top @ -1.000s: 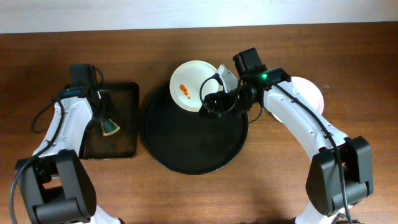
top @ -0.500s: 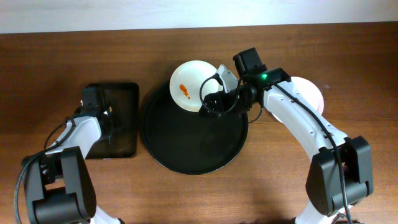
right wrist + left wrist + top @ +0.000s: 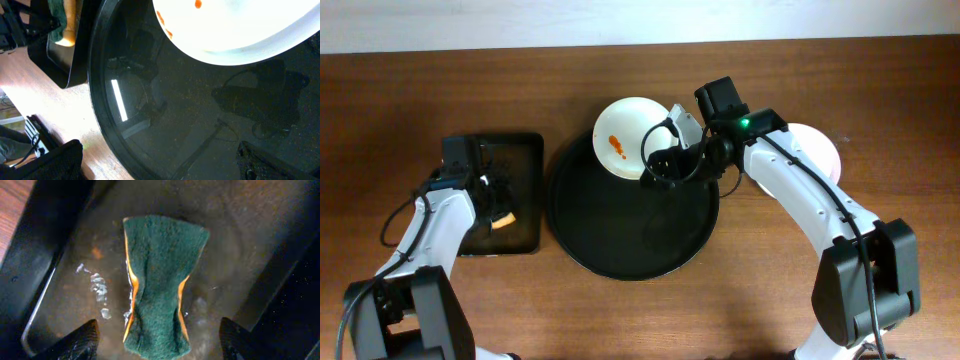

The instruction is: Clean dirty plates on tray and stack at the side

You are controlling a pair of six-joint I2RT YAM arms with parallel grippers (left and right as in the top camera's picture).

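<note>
- Lying on the wet floor of the small rectangular black tray (image 3: 250, 230), a green sponge (image 3: 160, 280) with an orange core sits between the fingers of the left gripper (image 3: 162, 340). The jaws stand wide with a gap on each side, and they grip nothing.
- The right gripper (image 3: 165, 162) hangs over the round black tray (image 3: 620, 230), spread fully, with only bare tray floor between its fingers.
- 1 white plate (image 3: 625, 135) with an orange smear rests on the round tray's upper-left rim, partly overhanging the wooden table (image 3: 420, 90). The right gripper is just beside its right edge.
- The rectangular tray sits just left of the round tray, on the table.
- Another white plate (image 3: 817, 150) lies on the table to the right of the round tray. The right arm (image 3: 800, 200) crosses over it and covers most of it, so I cannot tell whether it is 1 plate or a stack.
- A black cable (image 3: 655, 150) loops at the right wrist, over the smeared plate's edge.
- The right wrist view cuts off the smeared plate at the top. Both wrist views show only the tips of the fingers at the lower corners.
</note>
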